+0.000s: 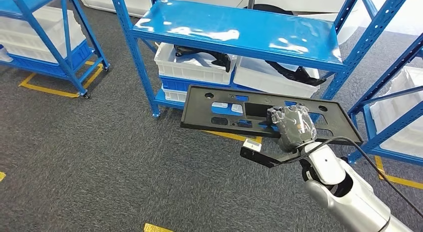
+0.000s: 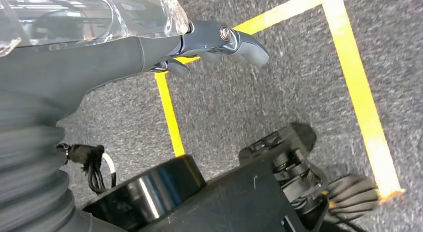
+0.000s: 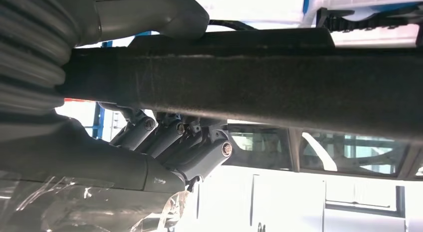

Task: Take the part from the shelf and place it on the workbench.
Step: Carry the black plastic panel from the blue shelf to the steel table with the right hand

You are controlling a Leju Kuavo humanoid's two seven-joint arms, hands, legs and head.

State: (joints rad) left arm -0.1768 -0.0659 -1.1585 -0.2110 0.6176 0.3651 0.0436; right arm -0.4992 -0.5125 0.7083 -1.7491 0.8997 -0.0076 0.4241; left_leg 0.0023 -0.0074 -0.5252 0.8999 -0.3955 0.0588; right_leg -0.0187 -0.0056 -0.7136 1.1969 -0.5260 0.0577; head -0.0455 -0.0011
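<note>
A flat black plastic panel (image 1: 219, 110) with several cut-outs hangs level in the air in front of the blue shelf (image 1: 234, 30). My right hand (image 1: 293, 124) grips its near edge towards the right end, wrapped in clear film. In the right wrist view the panel's dark edge (image 3: 279, 80) runs across the picture, with my thumb on one face and my fingers (image 3: 194, 144) curled against the other. My left hand (image 2: 199, 42) hangs over the grey carpet, fingers loosely extended, holding nothing.
White bins (image 1: 192, 67) holding black parts sit on the shelf's lower level behind the panel. More blue racks with white bins stand at the left (image 1: 40, 32) and right (image 1: 399, 107). Yellow tape lines (image 1: 55, 90) mark the grey carpet floor.
</note>
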